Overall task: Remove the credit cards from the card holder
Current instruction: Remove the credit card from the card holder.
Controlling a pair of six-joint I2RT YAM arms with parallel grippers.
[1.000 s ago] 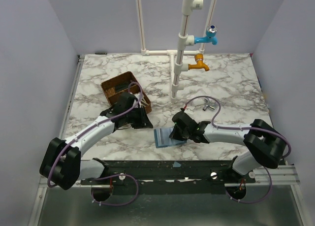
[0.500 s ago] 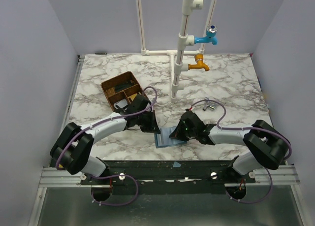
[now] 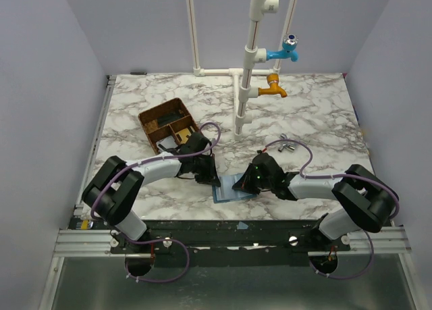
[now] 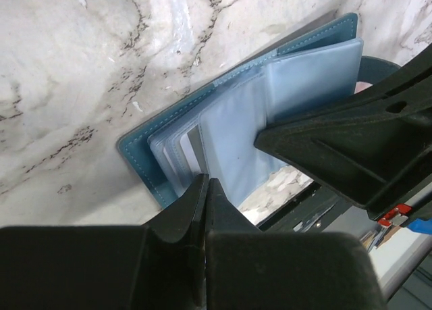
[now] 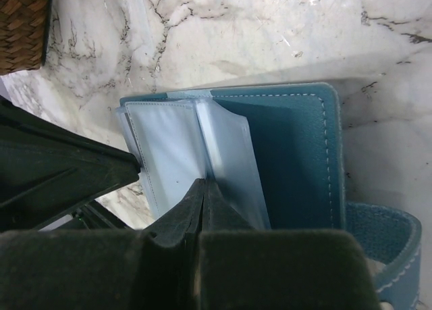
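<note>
The blue card holder lies open on the marble near the front edge. Its pale clear sleeves fan out, and pale card edges show inside them. My left gripper is shut, with its tips at the sleeves' near edge on the holder's left side. My right gripper is shut, and its tips press on the fold between two sleeves of the holder. Each wrist view shows the other gripper as a black shape close by. No card lies loose.
A brown divided tray stands behind the left arm, and its corner shows in the right wrist view. A white pipe stand with blue and orange taps is at the back. A small metal piece lies behind the right arm. The holder's strap trails right.
My left gripper has come down a short way to the holder's left edge. My right gripper has stayed on the holder.
</note>
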